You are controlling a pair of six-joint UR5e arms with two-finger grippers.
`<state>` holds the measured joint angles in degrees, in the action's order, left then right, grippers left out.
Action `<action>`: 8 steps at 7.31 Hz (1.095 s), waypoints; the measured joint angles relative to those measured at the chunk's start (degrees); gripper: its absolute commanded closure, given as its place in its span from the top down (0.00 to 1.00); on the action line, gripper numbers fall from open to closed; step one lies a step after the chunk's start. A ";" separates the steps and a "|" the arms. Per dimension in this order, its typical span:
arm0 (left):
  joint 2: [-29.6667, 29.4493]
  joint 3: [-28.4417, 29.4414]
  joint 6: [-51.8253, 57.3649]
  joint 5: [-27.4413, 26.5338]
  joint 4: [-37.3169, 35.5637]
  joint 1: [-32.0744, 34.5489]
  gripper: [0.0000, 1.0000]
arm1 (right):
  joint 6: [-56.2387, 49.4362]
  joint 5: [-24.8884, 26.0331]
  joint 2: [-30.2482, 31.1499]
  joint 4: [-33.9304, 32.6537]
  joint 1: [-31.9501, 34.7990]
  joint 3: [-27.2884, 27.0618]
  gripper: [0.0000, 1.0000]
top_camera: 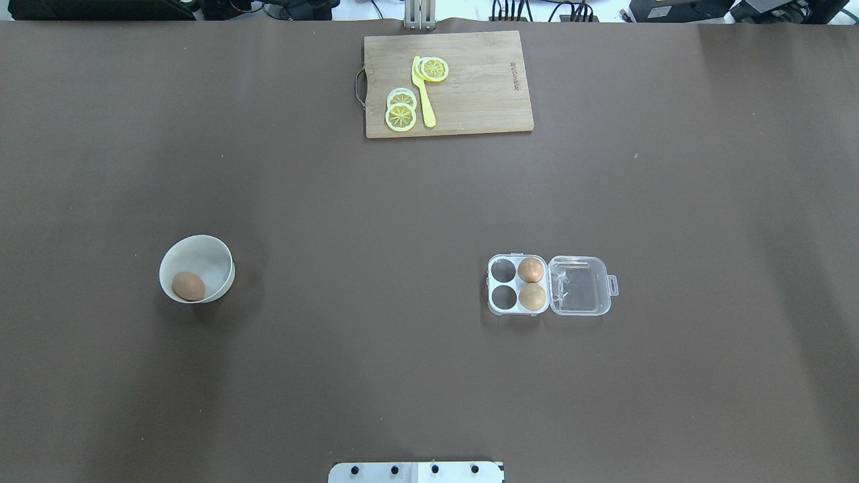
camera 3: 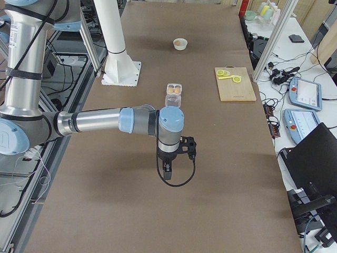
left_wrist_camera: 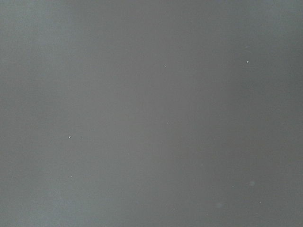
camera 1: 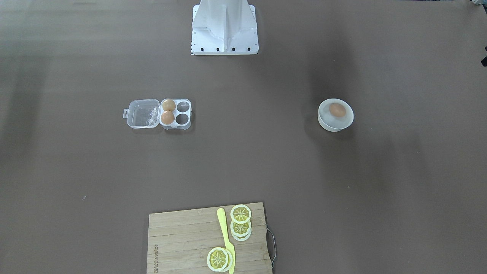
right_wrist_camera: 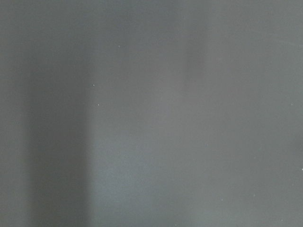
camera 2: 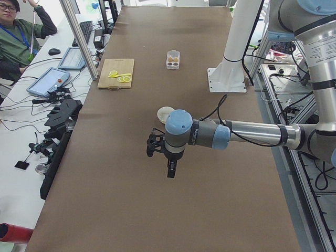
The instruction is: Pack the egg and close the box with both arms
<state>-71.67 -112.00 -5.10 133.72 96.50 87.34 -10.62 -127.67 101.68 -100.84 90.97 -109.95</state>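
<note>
A tan egg (top_camera: 188, 286) lies in a round white bowl (top_camera: 218, 258) on the table's left half; the egg also shows in the front view (camera 1: 337, 110). The clear four-cell box (top_camera: 504, 304) stands on the right half with its lid (top_camera: 580, 285) flat open. Two eggs (top_camera: 531, 270) fill the cells next to the lid, and the other two cells hold nothing. My left gripper (camera 2: 171, 173) hangs over bare table, short of the bowl (camera 2: 166, 113). My right gripper (camera 3: 167, 174) hangs over bare table, short of the box (camera 3: 174, 94). I cannot tell whether either is open. Both wrist views show only table.
A wooden cutting board (top_camera: 483, 80) with lemon slices (top_camera: 400, 115) and a yellow knife (top_camera: 423, 100) lies at the far middle edge. The robot's white base (camera 1: 224, 26) stands at the near middle. An operator sits beside the table in the left side view (camera 2: 18, 37).
</note>
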 measured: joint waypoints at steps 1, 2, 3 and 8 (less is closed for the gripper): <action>-0.26 0.05 0.53 -0.06 1.22 0.00 0.99 | 0.04 -0.11 0.05 3.28 0.00 0.05 1.00; -1.18 0.25 0.76 0.01 3.03 -0.04 0.99 | 0.21 -0.11 0.04 6.62 0.00 0.08 1.00; -3.38 0.49 0.78 0.10 4.38 -0.08 0.99 | 0.46 -0.11 -0.02 9.64 0.00 0.08 1.00; -12.82 5.30 1.21 2.42 15.01 -0.17 0.99 | 5.49 -6.11 -0.86 13.30 -1.00 0.17 1.00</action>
<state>-84.49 -106.70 -3.89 136.14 111.51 87.17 -5.13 -133.78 100.82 -87.53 89.97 -109.78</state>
